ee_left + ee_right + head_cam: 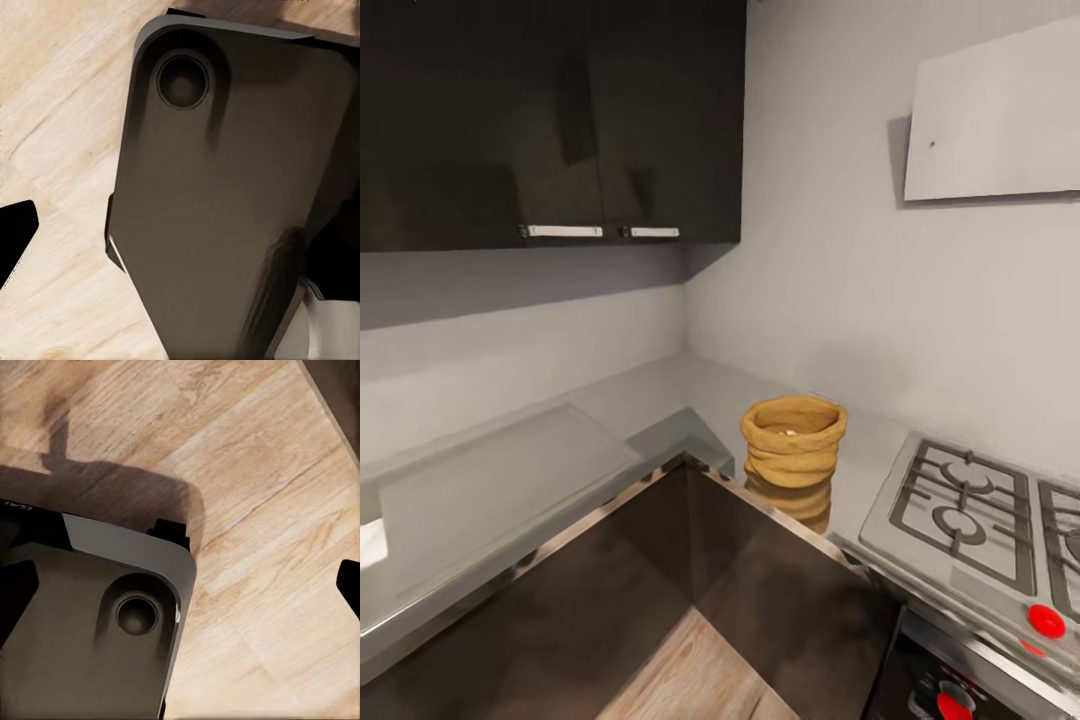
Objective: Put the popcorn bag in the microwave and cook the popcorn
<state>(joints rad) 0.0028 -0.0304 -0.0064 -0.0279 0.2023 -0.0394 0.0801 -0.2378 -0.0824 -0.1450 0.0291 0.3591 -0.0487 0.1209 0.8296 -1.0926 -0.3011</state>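
here's the kitchen corner from the head view, pale walls [810, 250] meeting behind a grey countertop [510, 490] that bends in an l shape around the corner. dark glossy wall cabinets [550, 110] hang over the left run, with two pale handles along their lower edge. under the countertop the dark cabinet fronts [560, 620] close in on a wedge of wooden floor [690, 680]. high on the right wall sits the white flat hood [1000, 115], and below it the steel gas hob [970, 520] with its grey grates and red knobs along the front edge. and there's the popcorn bag [792, 445], orange-tan and wrinkled, standing upright on the countertop in the corner stretch, between the inner corner and the hob, apart from the hob, its rolled rim open to the top and something pale just visible inside. its reflection shows on the glossy surface below it.

down to the wrist views now. the left wrist camera looks over a big dark robot base panel [225, 210] with a round recess, pale wood floor [60, 112] beside it. the right wrist camera shows the same kind of dark panel [90, 622] over the wood floor [262, 510]. dark finger shapes poke in at the picture edges, and for both grippers i can't tell how wide the fingers stand.
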